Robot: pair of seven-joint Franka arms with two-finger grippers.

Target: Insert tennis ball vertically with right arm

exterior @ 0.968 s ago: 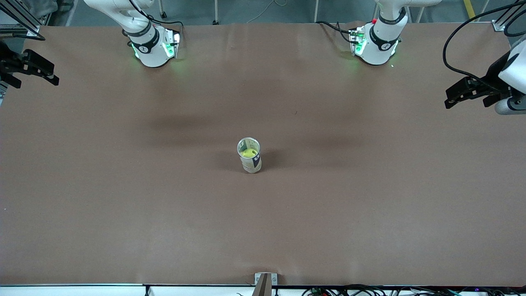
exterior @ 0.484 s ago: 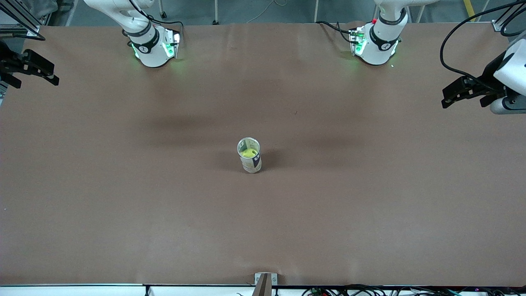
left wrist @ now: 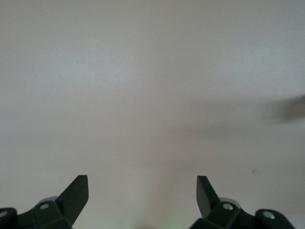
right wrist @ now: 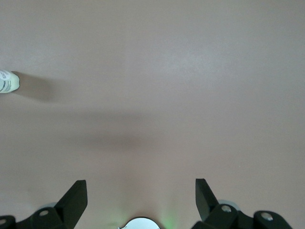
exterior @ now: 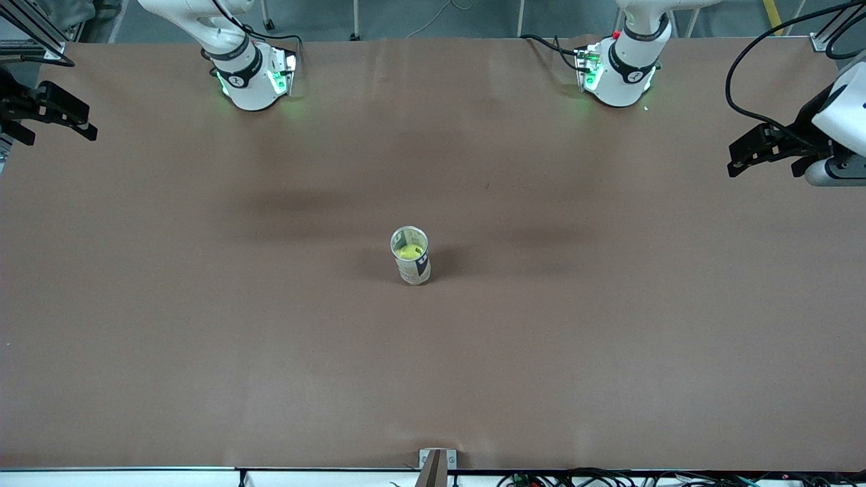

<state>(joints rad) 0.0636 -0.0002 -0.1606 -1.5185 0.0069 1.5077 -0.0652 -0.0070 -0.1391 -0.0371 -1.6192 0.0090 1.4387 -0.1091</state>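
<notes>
Right tool (exterior: 64, 118): spread wide, empty, over the tabletop's (exterior: 203, 352) edge at the right arm's end. Left tool (exterior: 768, 150): likewise spread, empty, over the other end, waiting. Between them, mid-tabletop, well apart from both: can (exterior: 411, 256), upright, mouth up, ball (exterior: 408, 251) already inside. Neither arm clearly closer.

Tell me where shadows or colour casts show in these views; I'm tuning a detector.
Front view: the can throws a soft shadow toward the left arm's end, and green light glows at both bases. Right wrist view: the can casts a shadow on the table. Left wrist view: pale, washed-out table, faint shadow band.
</notes>
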